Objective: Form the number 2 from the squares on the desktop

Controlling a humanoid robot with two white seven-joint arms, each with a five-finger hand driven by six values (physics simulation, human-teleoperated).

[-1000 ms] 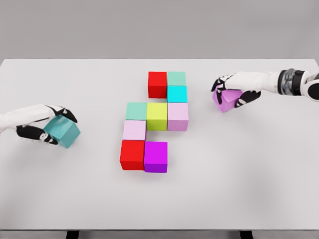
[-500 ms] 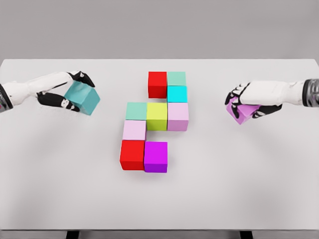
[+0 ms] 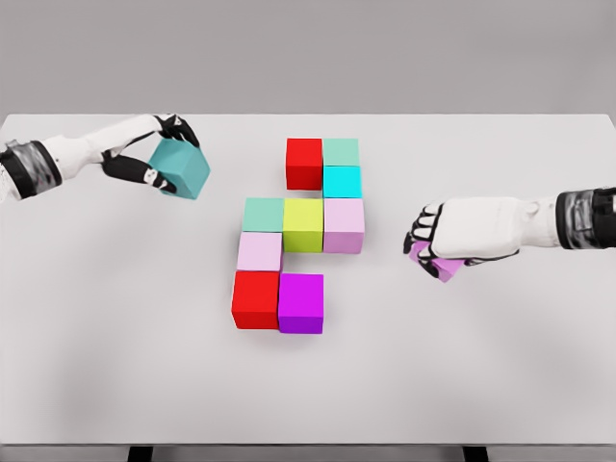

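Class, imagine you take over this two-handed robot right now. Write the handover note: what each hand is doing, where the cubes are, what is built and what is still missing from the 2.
Left hand: shut on the teal cube, held at the table's upper left, clear of the figure.
Right hand: shut on the pink cube, right of the figure, low over the white table.
Done: nine cubes sit together. Top row is the red cube and a green one; cyan below; middle row of three with the yellow cube at its centre; pale pink below left; bottom row red, then the magenta cube.
Left: place both held cubes. Probably teal left of the top red, pink right of magenta.
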